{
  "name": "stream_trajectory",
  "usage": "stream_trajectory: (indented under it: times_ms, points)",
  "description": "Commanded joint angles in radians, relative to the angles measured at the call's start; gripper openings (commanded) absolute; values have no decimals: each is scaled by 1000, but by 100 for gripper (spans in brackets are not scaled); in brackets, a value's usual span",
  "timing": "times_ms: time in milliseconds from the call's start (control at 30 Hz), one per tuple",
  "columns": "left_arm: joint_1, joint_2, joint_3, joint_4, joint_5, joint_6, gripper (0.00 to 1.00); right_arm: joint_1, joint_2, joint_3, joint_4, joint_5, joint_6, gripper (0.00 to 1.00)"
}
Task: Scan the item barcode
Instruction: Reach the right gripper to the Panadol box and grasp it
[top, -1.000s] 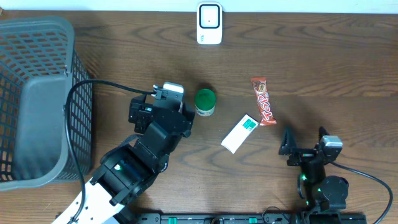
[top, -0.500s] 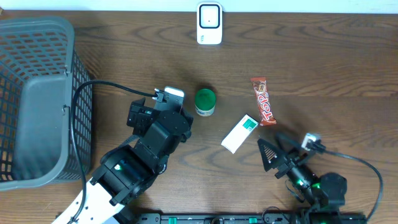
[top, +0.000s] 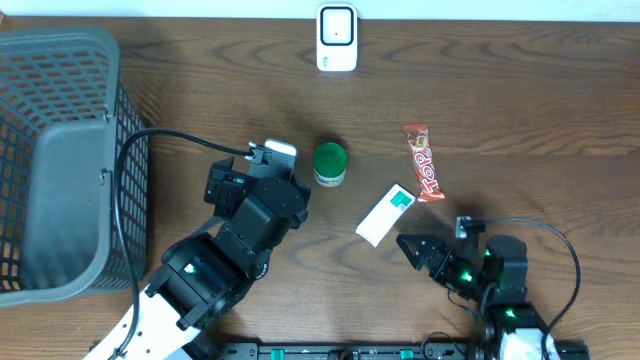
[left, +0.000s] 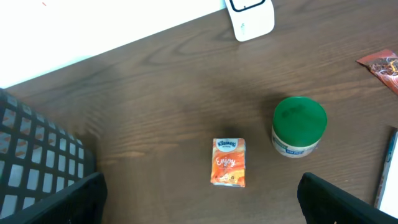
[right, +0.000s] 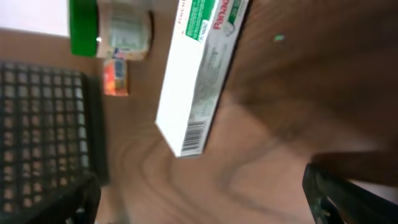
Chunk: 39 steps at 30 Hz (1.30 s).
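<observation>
Approach step: right fingers spread wide, empty, near box; left fingers spread too. Next you grip box, show barcode to scanner.

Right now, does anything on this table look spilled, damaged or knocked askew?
Nothing stands out. The green-lidded jar stands upright and closed, the white box and the candy bar lie flat and intact, and the small orange tissue pack looks undamaged. Nothing is spilled.
</observation>
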Motion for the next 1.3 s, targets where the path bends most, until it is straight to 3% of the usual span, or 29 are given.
stream_trajectory:
  times_ms: [0,100,200,300,567,700,833,967,1067,1267]
  points:
    - [3,3,-4,-2,-2,5,98,10,95,2,58,-13,-96,99]
    - [3,4,-4,-19,48,-5,98,10,157,2,74,61,-94,92]
    - [3,8,-4,-20,124,-5,98,10,210,3,93,111,-79,99]
    - [3,32,-4,-14,209,-9,98,10,275,22,107,159,-52,99]
    - [3,193,-4,-5,282,-201,98,10,481,163,106,183,-35,87]
    - [3,261,-4,40,295,-312,98,10,625,223,107,183,-35,93]
    - [3,335,-4,128,425,-325,98,11,774,272,127,183,-35,91]
    - [3,414,-4,156,439,-348,99,11,879,288,155,182,-35,87]
    - [3,471,-4,153,439,-355,85,11,916,288,156,182,-36,87]
    - [3,537,-4,161,439,-374,32,11,929,288,158,183,-43,88]
